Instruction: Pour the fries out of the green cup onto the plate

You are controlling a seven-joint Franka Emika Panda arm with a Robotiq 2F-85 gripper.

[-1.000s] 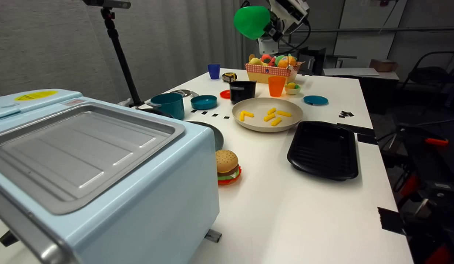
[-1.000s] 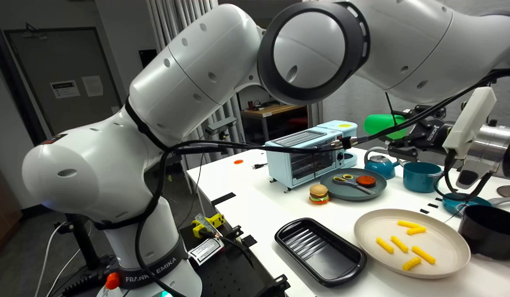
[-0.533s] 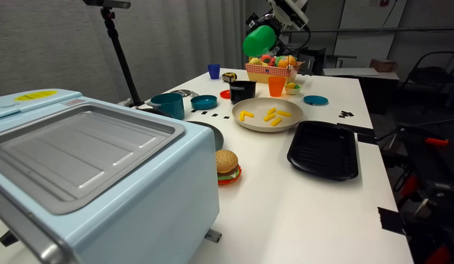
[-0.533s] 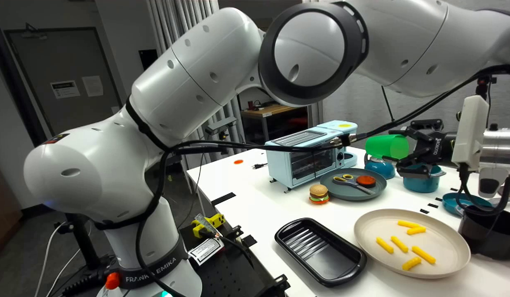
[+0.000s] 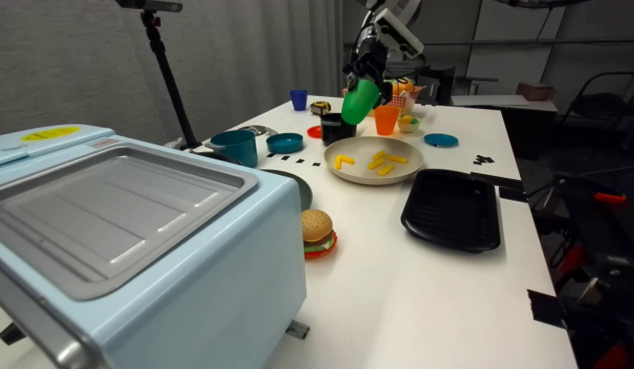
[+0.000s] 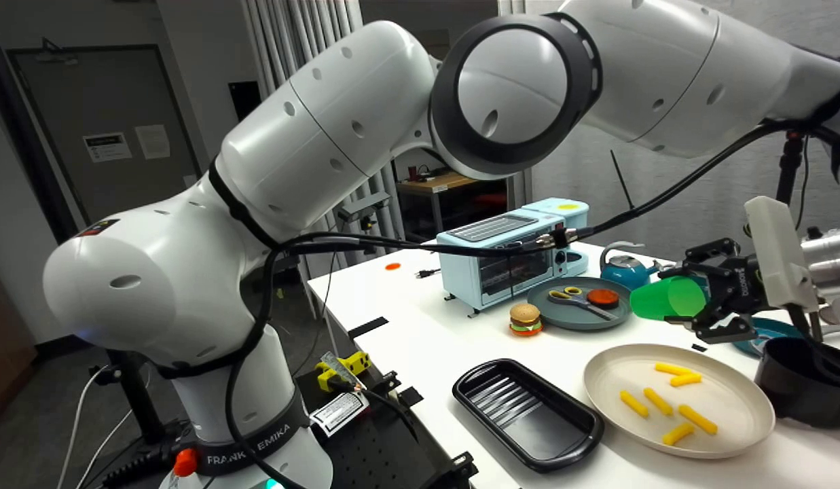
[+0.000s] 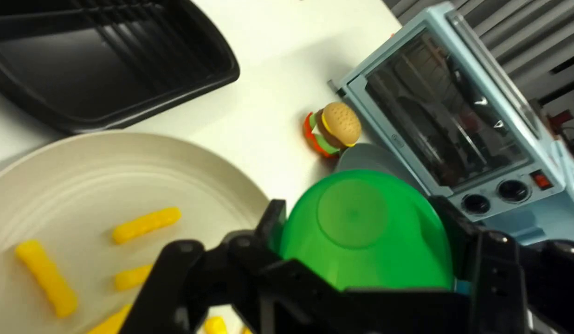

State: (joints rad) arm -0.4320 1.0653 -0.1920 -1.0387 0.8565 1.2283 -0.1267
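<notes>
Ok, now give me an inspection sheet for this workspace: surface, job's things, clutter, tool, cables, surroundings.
Surface: white table, with black tape strips.
Job's things: green cup held tilted in the air, whether anything is inside cannot be told; fries, six in view, lying on the cream plate.
Clutter: toy burger, black tray, light-blue oven, orange cup, scissors on a grey plate.
Tool: closed on the green cup.
Cables: black cables run along the arm; a plug lies on the white table near the light-blue oven.
Surroundings: grey curtain, black stand, dark door.
</notes>
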